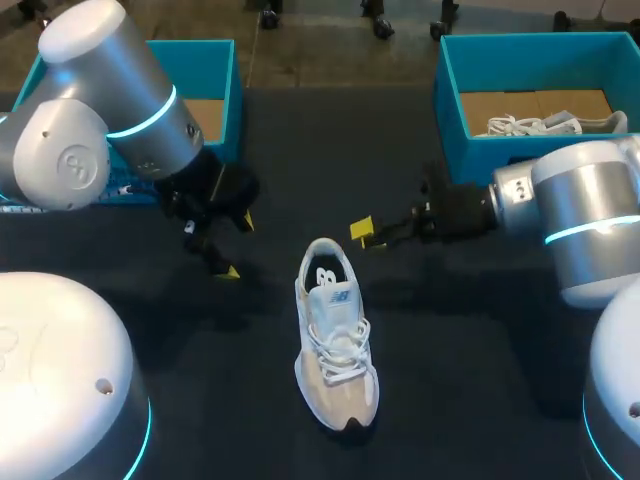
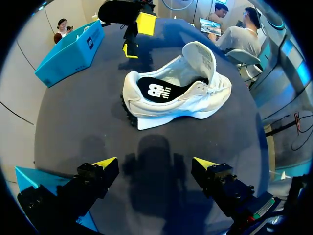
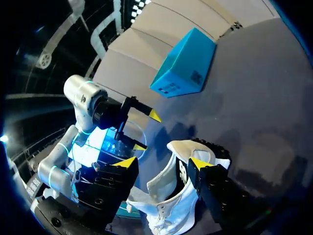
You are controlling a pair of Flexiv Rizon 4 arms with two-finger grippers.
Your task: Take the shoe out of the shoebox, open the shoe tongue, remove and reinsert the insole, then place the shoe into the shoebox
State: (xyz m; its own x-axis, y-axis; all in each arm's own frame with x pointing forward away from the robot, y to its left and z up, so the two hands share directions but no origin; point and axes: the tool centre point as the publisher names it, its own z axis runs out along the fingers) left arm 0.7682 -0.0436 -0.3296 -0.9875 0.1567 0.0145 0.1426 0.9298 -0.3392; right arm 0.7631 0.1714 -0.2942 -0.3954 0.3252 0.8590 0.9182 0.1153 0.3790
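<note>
Left gripper (image 2: 155, 164) is hanging wide open, empty, with the shoe (image 2: 195, 103) lying just ahead, tongue (image 2: 200, 56) lifted, insole (image 2: 159, 90) seated. Right gripper (image 3: 164, 163) is hovering open near its heel. Probably the insole step: next needs pinching its edge.

A dark, matte table (image 1: 480, 380) spans the workspace.

R jaws spread wide, yellow fingertips (image 3: 128, 162) well apart, gripping nothing. White shoe (image 3: 168, 203) lies on dark worktop (image 3: 254, 112) just ahead, seen btwn the tips, laces nearest, heel opening showing dark insole (image 3: 182, 170). L arm (image 3: 80, 98) sits beyond shoe, L jaws open too. Blue shoebox (image 3: 183, 63) farther off, well apart from shoe.
</note>
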